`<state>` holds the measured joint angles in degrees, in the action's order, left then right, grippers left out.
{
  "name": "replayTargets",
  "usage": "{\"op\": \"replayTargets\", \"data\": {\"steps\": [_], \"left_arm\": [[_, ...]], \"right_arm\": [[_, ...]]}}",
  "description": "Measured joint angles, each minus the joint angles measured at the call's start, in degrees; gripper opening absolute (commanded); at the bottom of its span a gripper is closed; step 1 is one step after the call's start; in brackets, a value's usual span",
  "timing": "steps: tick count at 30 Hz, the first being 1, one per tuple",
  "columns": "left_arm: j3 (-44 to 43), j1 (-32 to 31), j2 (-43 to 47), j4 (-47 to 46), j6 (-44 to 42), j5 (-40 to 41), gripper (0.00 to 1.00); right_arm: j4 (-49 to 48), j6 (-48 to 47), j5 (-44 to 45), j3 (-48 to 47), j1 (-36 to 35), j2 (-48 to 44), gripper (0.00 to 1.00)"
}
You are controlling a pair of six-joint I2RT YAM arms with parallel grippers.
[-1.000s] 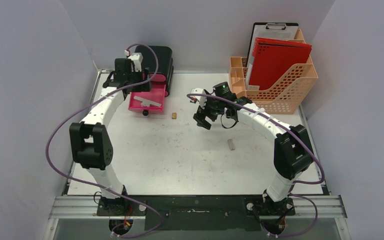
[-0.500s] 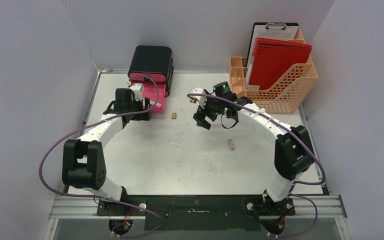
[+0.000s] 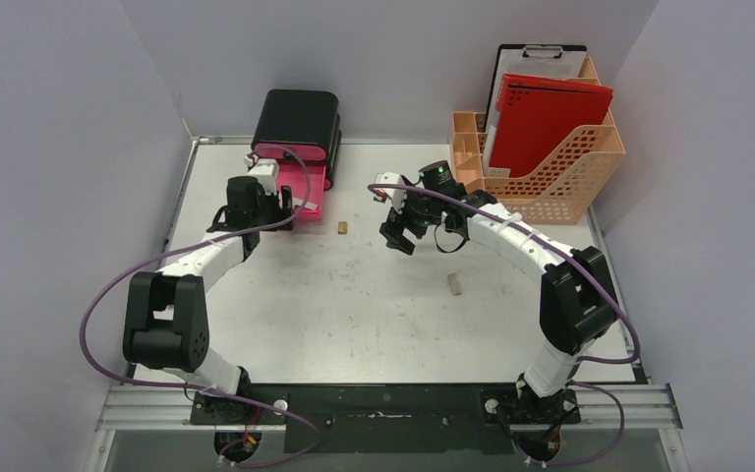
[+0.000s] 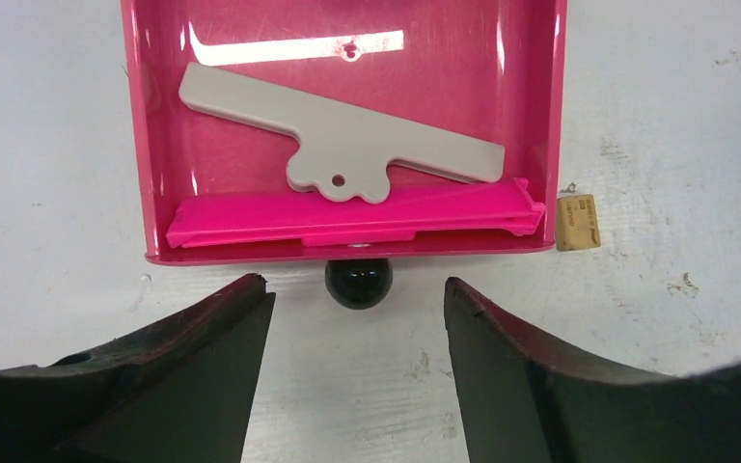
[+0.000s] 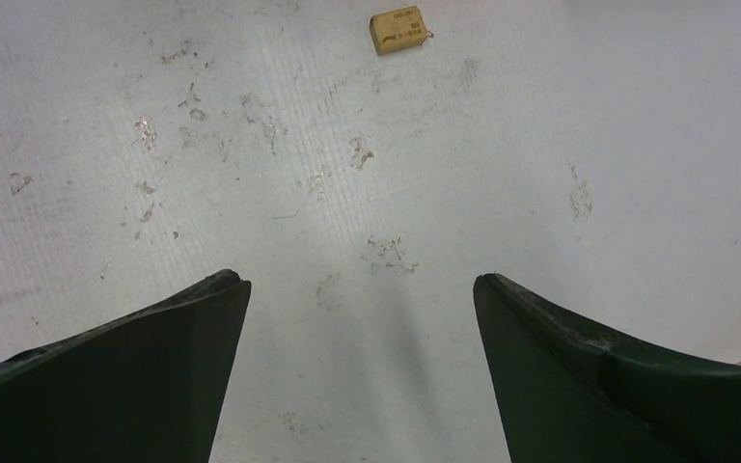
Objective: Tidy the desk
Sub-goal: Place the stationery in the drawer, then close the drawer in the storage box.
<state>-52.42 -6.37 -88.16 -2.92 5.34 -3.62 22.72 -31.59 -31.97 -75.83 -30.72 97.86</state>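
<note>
Your left gripper point(image 4: 352, 282) has its jaws apart either side of the black knob point(image 4: 358, 285) on the open pink drawer point(image 4: 347, 125), top of frame, probably to shut it. Your right gripper point(image 5: 362, 280) hangs spread, empty, over the desk point(image 3: 354, 305), mid-frame.

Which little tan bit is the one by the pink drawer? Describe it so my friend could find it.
Find the black drawer box on the desk, back left, its pink drawer pulled out. Just right of that drawer's front corner lies a small tan block. It is stubbier and yellower than the paler, longer block lying alone farther right.
</note>
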Motion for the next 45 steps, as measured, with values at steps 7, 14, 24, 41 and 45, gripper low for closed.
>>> {"op": "replayTargets", "data": {"steps": [7,14,24,41,45], "left_arm": [[0.0,-0.9,-2.8,-0.6,0.1,0.7,0.62],[0.0,-1.5,-3.2,-0.8,0.2,1.3,0.61],[-1.7,-2.6,-8.1,-0.3,0.2,4.4,0.56],[-4.8,-2.6,-9.6,2.2,0.5,6.6,0.25],[-6.0,-2.7,-9.6,2.7,0.6,6.7,0.25]], "right_arm": [[0.0,0.0,0.0,0.0,0.1,0.0,0.9],[0.0,0.0,0.0,0.0,0.4,0.0,0.9],[0.0,0.0,-0.1,0.0,0.4,0.0,0.9],[-0.2,0.0,-0.6,0.4,0.6,-0.9,0.9],[-0.3,0.0,-0.7,0.4,0.9,-0.9,0.9]]}}
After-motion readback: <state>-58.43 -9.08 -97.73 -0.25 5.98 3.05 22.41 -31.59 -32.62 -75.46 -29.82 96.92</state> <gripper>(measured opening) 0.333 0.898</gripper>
